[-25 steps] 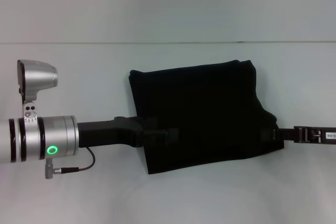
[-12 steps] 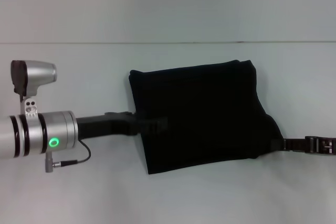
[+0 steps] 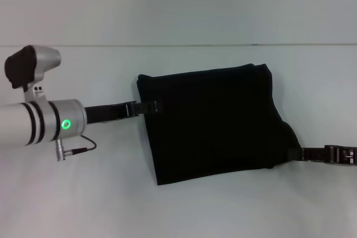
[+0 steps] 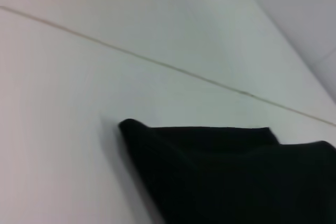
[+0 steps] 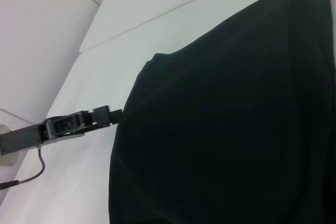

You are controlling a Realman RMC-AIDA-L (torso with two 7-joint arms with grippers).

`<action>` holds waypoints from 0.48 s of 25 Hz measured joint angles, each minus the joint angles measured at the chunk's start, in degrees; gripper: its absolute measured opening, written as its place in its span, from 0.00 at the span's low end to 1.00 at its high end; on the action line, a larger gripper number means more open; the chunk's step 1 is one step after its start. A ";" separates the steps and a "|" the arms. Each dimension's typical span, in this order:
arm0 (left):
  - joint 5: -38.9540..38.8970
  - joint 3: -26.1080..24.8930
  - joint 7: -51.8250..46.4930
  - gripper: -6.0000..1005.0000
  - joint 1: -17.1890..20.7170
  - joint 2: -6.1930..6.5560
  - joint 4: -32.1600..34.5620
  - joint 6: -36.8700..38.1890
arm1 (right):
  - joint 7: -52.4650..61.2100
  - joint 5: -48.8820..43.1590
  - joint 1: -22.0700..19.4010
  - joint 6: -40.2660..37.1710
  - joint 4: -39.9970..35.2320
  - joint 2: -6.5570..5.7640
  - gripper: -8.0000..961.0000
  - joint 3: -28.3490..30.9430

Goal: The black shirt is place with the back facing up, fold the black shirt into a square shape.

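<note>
One black shirt (image 3: 215,124) lies folded into a rough rectangle on the white counter (image 3: 178,210), with one lower corner bulging outward. Two tools are in view. The left tool (image 3: 146,107) sits at the shirt's upper left edge, its tip over the fabric; I cannot tell whether it is clenched. The right tool (image 3: 329,154) meets the shirt's bulging right corner; its grip cannot be told either.
</note>
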 joint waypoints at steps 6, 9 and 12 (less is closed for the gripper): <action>0.68 1.76 -1.45 0.94 -1.44 -0.08 -1.00 -2.00 | 0.01 0.22 0.03 -0.34 -0.13 0.00 0.44 0.00; 0.71 2.32 -1.46 0.94 -2.01 -0.01 -1.55 -2.02 | 0.01 0.37 0.06 -0.34 -0.22 0.00 0.44 0.00; 0.73 2.75 -1.47 0.94 -2.39 0.01 -1.61 -1.43 | 0.01 0.40 0.07 -0.17 -0.22 0.00 0.44 0.02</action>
